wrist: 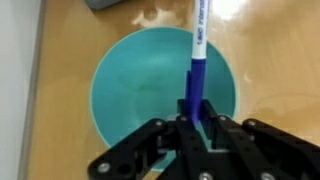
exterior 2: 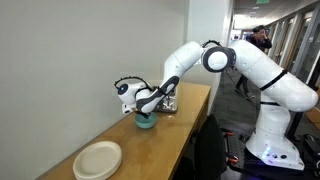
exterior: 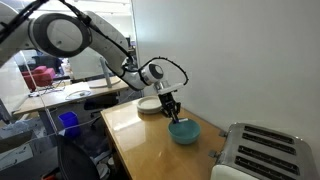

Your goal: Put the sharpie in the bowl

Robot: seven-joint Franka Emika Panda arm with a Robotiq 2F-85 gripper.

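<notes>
The teal-blue bowl (wrist: 130,90) fills the wrist view and stands on the wooden table in both exterior views (exterior: 184,131) (exterior 2: 146,121). My gripper (wrist: 195,125) is shut on the sharpie (wrist: 196,70), a thin blue pen with a white lettered end. The sharpie points away from the jaws, across the bowl's right half. In both exterior views the gripper (exterior: 172,110) (exterior 2: 150,108) hangs just above the bowl, pointing down. The sharpie is small but visible in exterior view 1, and hidden in exterior view 2.
A flat white stack of plates (exterior: 152,105) (exterior 2: 98,160) lies on the table beyond the bowl, near the wall. A silver toaster (exterior: 262,152) stands on the bowl's other side. The table edge (exterior: 120,150) runs close by.
</notes>
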